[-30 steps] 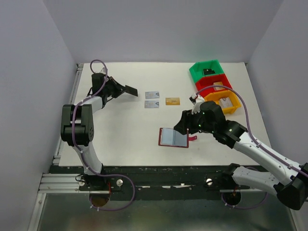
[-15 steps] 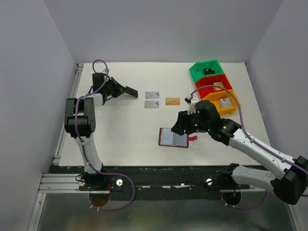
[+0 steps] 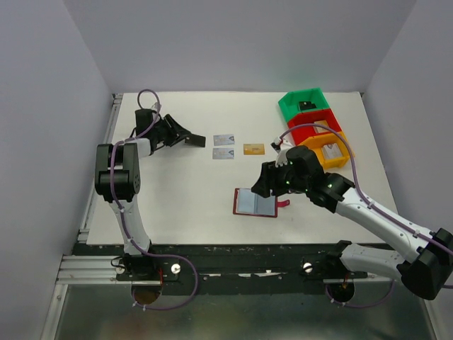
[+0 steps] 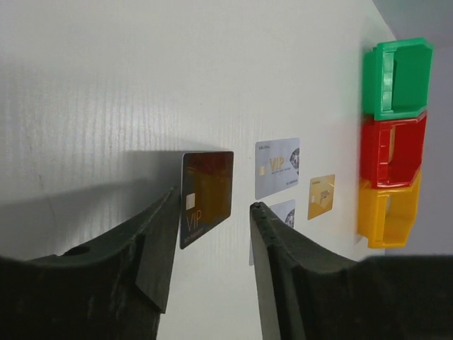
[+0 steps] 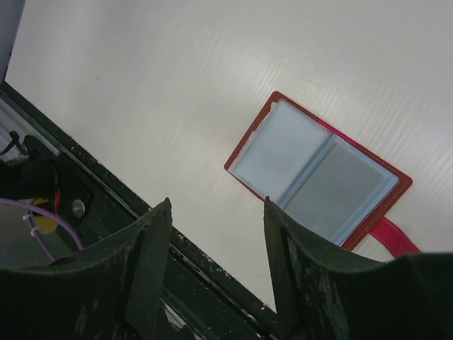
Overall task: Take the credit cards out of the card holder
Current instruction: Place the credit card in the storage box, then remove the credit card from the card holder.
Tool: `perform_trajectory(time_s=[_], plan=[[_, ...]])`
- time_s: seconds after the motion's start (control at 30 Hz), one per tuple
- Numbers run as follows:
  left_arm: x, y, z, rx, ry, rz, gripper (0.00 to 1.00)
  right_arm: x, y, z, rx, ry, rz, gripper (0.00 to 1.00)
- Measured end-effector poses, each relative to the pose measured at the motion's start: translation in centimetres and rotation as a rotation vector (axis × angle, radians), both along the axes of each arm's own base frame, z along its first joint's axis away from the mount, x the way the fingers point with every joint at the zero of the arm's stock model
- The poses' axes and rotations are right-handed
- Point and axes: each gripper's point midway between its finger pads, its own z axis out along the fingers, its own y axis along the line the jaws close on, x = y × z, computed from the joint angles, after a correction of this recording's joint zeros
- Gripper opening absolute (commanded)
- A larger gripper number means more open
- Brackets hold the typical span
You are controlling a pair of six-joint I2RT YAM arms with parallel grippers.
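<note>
L gripper (image 4: 216, 198) spread, black card (image 4: 207, 197) between its jaws, gap at one side. R gripper (image 5: 218, 202) spread above open card holder (image 5: 318, 177) on tabletop (image 3: 184, 191); silver cards (image 3: 224, 139) and gold card (image 3: 253, 149) lie beyond.

Bright, even light, soft shadow by black card (image 4: 206, 196), sharp

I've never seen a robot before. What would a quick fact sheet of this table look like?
Card holder: open, flat on the table
Right claw: open, empty, by the card holder
Left claw: open, black card between its fingers
Loose cards: two silver cards, one gold card, grouped mid-table
Bins: green bin, red bin, orange bin, right edge
</note>
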Motion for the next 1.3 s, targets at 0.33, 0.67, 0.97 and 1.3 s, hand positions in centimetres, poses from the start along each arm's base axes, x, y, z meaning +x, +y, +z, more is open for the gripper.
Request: perform_trajectory(time_s=[0.33,0.67,0.97,1.3], plan=[[-0.9,5.1,1.8,0.097,0.022,0.167,0.99,1.9,-2.9,-1.2,-0.111,-0.023,-0.158,0.70],[-7.4,2.4,9.7,0.330,-0.126,0.344,0.99,5.2,-11.2,-7.8,-0.140,0.194,-0.517,0.70],[-15.1,-0.7,8.8,0.228,-0.136,0.308,0.99,2.8,-11.5,-12.3,-0.187,0.344,-0.523,0.70],[-19.3,-8.0,7.8,0.160,-0.159,0.029,0.87,1.9,-11.3,-15.3,-0.222,0.443,-0.520,0.42]])
